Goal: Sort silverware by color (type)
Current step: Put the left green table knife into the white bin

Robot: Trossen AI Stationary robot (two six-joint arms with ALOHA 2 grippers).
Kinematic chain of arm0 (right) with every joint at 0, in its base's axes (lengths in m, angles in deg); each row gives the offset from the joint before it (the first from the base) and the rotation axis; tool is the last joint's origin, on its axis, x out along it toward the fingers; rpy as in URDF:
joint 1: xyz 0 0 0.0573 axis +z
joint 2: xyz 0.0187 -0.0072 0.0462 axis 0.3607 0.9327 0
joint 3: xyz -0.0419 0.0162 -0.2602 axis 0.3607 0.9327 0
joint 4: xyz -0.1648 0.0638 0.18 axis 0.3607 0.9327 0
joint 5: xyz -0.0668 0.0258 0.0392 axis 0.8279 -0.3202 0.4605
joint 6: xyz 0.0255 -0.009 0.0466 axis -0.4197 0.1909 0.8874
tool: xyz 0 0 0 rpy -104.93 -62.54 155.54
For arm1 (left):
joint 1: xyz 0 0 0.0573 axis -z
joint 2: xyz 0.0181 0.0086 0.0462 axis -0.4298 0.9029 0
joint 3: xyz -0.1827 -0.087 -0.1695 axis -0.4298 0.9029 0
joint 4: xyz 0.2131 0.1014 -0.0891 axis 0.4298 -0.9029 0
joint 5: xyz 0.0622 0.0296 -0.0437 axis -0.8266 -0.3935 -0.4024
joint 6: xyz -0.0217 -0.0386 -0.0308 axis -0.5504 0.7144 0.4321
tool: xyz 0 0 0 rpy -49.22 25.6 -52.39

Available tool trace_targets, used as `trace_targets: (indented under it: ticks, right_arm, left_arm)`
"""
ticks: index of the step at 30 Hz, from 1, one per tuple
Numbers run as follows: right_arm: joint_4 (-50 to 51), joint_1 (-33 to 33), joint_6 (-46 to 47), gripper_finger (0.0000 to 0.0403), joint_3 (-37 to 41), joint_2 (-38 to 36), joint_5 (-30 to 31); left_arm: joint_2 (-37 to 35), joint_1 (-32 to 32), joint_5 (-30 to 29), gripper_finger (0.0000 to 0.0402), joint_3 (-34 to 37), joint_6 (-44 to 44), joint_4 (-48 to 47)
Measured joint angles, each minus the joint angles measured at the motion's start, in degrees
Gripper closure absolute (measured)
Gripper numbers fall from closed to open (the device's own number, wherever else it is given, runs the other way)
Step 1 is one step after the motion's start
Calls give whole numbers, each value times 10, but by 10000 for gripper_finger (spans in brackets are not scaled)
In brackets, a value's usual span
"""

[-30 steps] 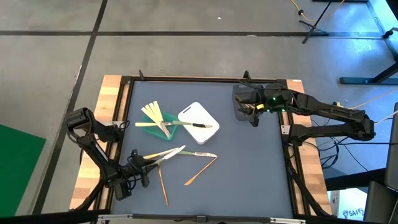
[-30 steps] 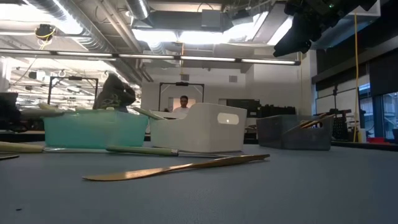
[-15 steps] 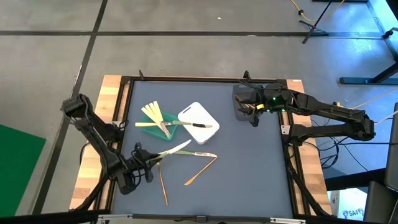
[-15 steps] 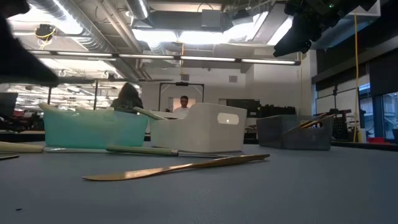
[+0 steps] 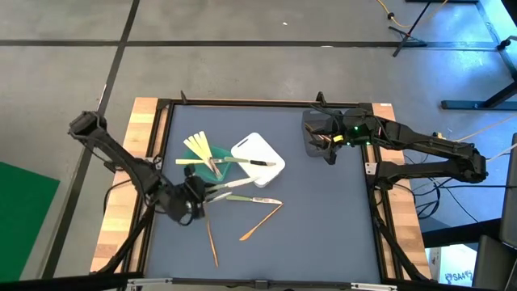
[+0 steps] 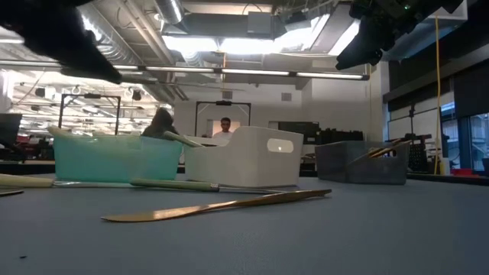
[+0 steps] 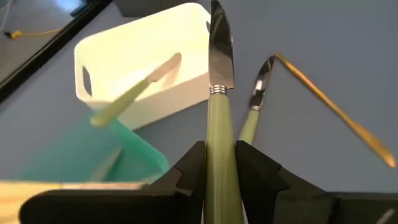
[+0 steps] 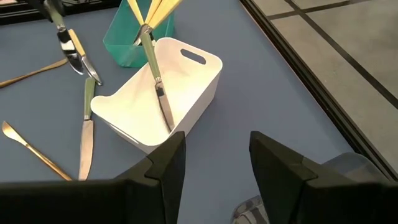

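My left gripper (image 5: 196, 196) is shut on a light green-handled knife (image 5: 230, 187) just near of the green bin (image 5: 216, 153); its silver blade (image 7: 219, 50) points toward the white bin (image 7: 143, 62). The green bin holds pale yellow utensils (image 5: 196, 146). A second green-handled knife (image 5: 246, 162) lies across both bins. A third one (image 5: 258, 200) and two orange-brown utensils (image 5: 262, 221) (image 5: 212, 241) lie flat on the table. My right gripper (image 8: 214, 168) is open and hovers over the grey bin (image 5: 315, 129), which holds orange-brown utensils (image 6: 386, 147). My left gripper pinches the knife's light green handle (image 7: 217, 146) between its two fingers, behind the silver collar. The fingers come from the table's near left side and lie along the knife. The blade sticks out ahead of them, and the knife looks lifted clear of the table.
The three bins stand in a row across the table's far half. A raised black frame (image 5: 266, 103) borders the grey mat (image 5: 323, 226). A person (image 6: 225, 128) stands far off in the room beyond the table.
My left gripper has moved from the table's near left corner toward the far edge and the right, closer to the green and white bins, and carried the green-handled knife with it. The right arm has kept still.
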Motion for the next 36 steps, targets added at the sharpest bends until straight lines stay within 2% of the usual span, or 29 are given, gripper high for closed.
trace_targets:
  ticks: [8, 14, 21, 26, 36]
  right_arm:
    - [0, 0, 0, 236, 0, 0, 0]
    - [0, 0, 0, 236, 0, 0, 0]
    - [0, 0, 0, 236, 0, 0, 0]
    - [0, 0, 0, 236, 0, 0, 0]
    - [-1, 0, 0, 236, 0, 0, 0]
  left_arm:
    - [-35, -147, 156, 331, 0, -229, 69]
    - [-35, -255, 265, 331, 0, -354, 96]
    - [-35, -368, 354, 331, 0, -445, 95]
    - [-35, -431, 392, 331, 0, -485, 96]
    - [7, -497, 469, 331, -1, -531, 120]
